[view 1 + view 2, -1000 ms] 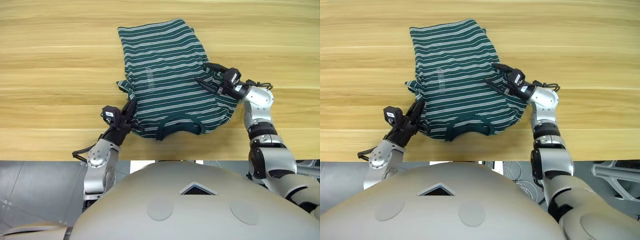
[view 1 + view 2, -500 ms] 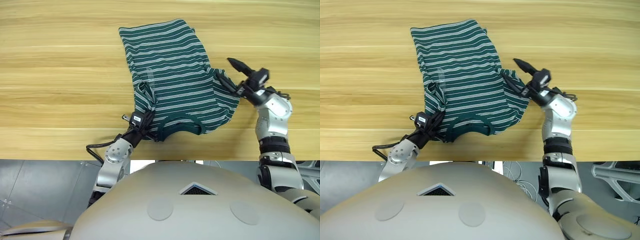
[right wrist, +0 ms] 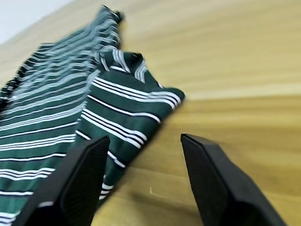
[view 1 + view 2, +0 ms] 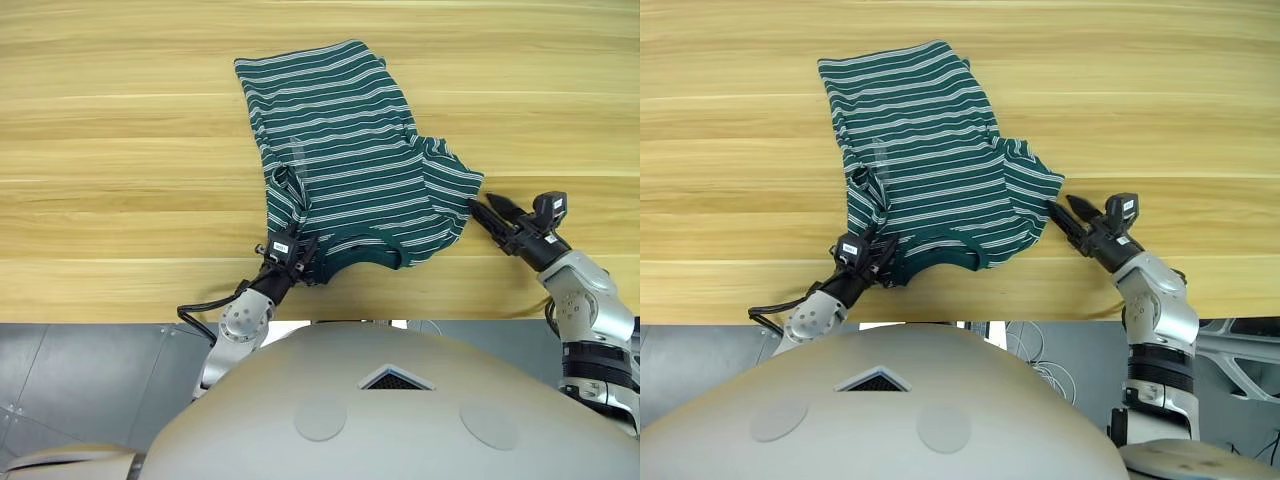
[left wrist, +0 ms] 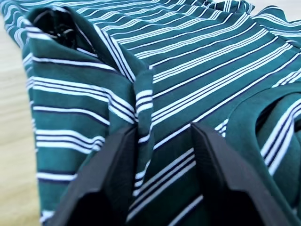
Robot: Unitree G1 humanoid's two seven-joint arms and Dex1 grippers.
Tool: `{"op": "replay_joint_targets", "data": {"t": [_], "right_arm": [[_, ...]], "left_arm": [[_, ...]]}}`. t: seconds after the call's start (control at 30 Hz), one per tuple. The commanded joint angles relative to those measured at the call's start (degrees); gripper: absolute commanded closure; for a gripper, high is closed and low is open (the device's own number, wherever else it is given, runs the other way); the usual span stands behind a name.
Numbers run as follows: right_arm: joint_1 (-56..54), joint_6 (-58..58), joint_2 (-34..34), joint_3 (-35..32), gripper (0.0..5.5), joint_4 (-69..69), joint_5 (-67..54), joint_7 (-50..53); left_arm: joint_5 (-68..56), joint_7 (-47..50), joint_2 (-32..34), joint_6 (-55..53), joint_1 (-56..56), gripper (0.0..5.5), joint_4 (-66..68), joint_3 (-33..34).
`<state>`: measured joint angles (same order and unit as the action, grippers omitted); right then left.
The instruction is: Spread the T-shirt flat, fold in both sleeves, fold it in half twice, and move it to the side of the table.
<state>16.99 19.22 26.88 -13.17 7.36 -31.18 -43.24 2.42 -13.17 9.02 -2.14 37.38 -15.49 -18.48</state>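
The green striped T-shirt (image 4: 340,140) lies mostly flat on the wooden table (image 4: 120,150), collar toward the near edge. Its left sleeve is doubled over onto the body as a raised fold (image 4: 287,190). My left gripper (image 4: 297,253) rests on the shirt's near left shoulder beside the collar. In the left wrist view the left gripper (image 5: 162,134) is open, with striped cloth under it and a ridge of fabric against one finger. My right gripper (image 4: 482,203) is open just off the right sleeve's tip (image 3: 160,96), over bare wood, holding nothing.
The table's near edge (image 4: 100,320) runs just behind both wrists. Bare wood stretches wide to the left, right and far side of the shirt.
My left gripper carried the left sleeve in over the body, then slid toward the collar. My right gripper left the shirt and drew back right and nearer; the right sleeve now lies spread out.
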Motion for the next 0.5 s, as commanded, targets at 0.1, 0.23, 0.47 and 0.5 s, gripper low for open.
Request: {"op": "replay_joint_targets", "data": {"t": [0.1,0.23,0.47,0.5], "right_arm": [[-5.34,3.57,-0.15,2.82,2.66,4.65,3.27,1.23],[-7.97,4.50,-1.63,2.29,3.01,6.01,2.56,1.94],[-9.03,1.93,-2.19,3.40,4.21,5.95,4.45,1.85],[-8.97,1.44,-2.12,3.72,4.38,5.68,4.98,1.92]], "left_arm": [[0.38,1.10,-0.38,-0.30,-0.30,3.63,-0.84,-0.40],[0.19,1.05,-0.36,-0.30,-0.72,3.60,-0.72,-0.26],[0.17,1.32,-0.43,0.06,-0.56,3.60,-0.73,-0.09],[0.17,1.34,-0.46,0.11,-0.56,3.60,-0.69,-0.11]]}}
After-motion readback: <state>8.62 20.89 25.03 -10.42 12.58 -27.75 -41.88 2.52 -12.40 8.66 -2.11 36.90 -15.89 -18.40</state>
